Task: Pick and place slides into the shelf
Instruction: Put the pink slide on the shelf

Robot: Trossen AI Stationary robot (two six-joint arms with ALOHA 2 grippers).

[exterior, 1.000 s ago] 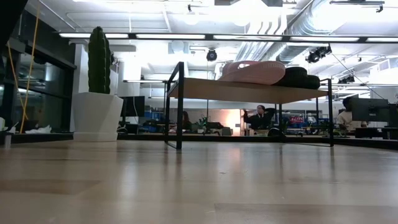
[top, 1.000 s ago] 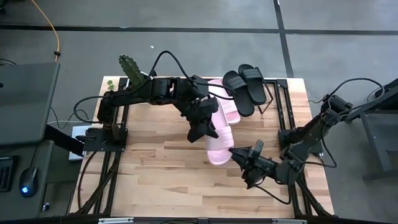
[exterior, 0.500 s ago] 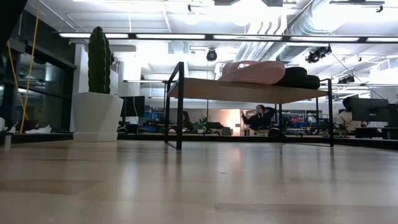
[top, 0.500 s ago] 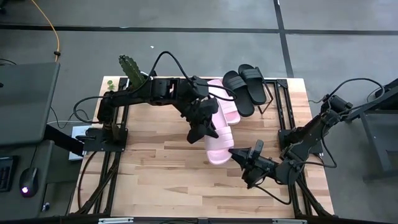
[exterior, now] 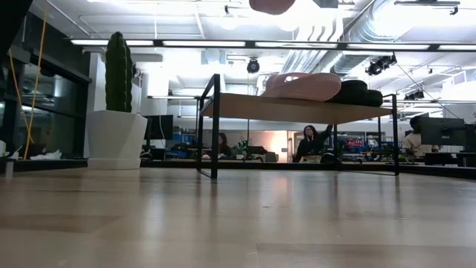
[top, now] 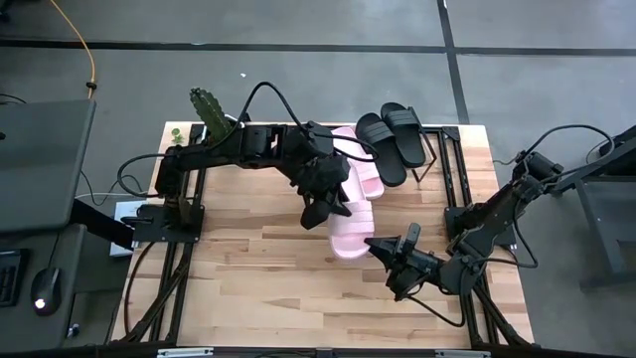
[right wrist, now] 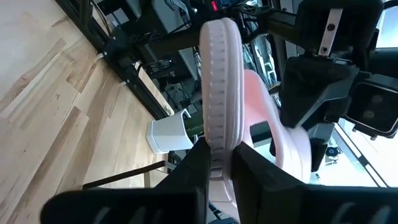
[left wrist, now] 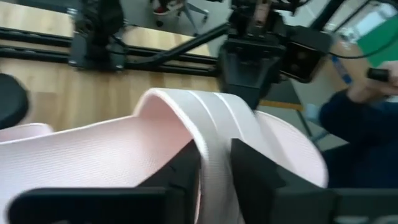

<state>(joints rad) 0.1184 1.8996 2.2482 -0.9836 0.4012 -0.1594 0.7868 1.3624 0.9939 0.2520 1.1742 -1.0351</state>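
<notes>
On the shelf [top: 437, 139] two black slides [top: 391, 142] and one pink slide [top: 366, 179] are already sitting, while we are gripping the last pink slide [top: 348, 231] above the table, left gripper [top: 320, 207] straddling its strap, right gripper [top: 381, 246] pinching its sole edge.

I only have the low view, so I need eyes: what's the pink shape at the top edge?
Observer: A pink slide, held in the air over the table, near the shelf.
Operator: Who has it?
Observer: The right gripper pinches its sole's edge; the left gripper is at its strap.
Operator: What's shelved?
Observer: Two black slides and a second pink slide.
</notes>
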